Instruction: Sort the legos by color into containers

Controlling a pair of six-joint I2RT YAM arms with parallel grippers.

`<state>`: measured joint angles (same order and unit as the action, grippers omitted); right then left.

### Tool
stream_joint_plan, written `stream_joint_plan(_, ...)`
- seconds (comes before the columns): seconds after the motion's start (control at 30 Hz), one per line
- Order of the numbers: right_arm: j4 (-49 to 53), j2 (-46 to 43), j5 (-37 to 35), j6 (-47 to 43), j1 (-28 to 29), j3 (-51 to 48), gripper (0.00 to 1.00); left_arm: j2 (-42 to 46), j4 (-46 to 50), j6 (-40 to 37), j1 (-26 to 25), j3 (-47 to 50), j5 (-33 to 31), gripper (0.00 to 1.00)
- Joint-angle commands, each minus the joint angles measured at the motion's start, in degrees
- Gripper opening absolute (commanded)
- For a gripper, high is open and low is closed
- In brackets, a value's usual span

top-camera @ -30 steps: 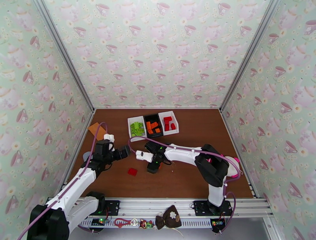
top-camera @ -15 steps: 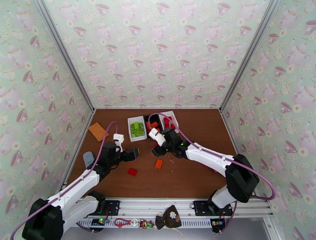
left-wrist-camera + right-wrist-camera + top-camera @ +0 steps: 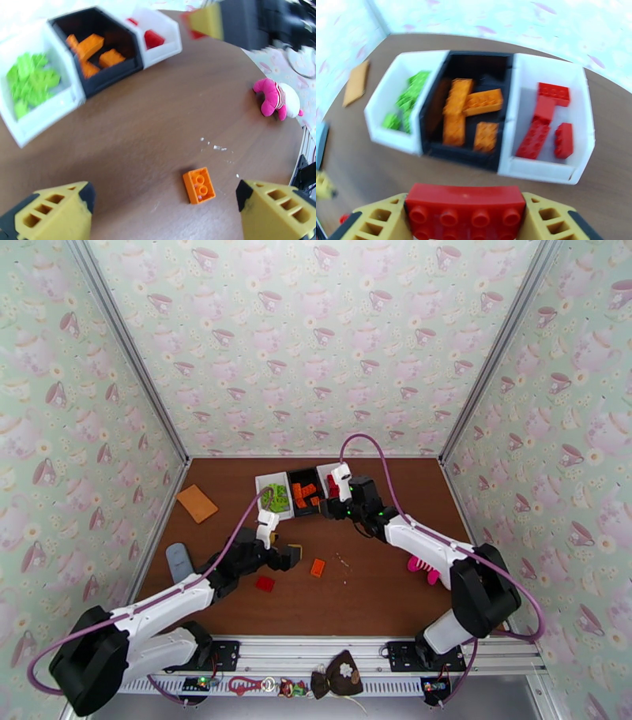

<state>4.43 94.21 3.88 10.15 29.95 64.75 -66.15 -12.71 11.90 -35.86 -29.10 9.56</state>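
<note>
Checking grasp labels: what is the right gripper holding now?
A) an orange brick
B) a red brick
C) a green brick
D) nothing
B: the right wrist view shows a red brick clamped studs-out between the fingers of the right gripper.

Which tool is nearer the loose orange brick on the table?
Left. The left tool hovers open just beside the orange brick; the right tool is farther back by the bins, holding a red brick.
</note>
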Motion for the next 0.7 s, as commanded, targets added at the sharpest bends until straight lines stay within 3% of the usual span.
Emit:
stream_joint_plan(0.0,1.1,4.1,-6.3,5.9,-1.3,5.9,0.52,-1.6,-5.0,-3.7,-0.9,-3.0,-1.5,1.00)
stream_joint_plan(0.1,2.8,8.3,-9.8,7.9,-2.3,10.2,0.51,-3.4,-5.5,-4.4,-1.7,-4.1,-1.0,1.00)
stream_joint_plan(0.43,2.3,21.9,-9.6,11.5,-5.3,22.5,0.51,-5.1,-3.7,-5.8,-3.7,-5.7,-0.7,1.00)
stream_joint_plan(0.67,1.7,26.4,-10.6,11.8,-5.7,26.4,0.54,-5.0,-3.8,-6.6,-3.7,-5.6,-1.2,1.00)
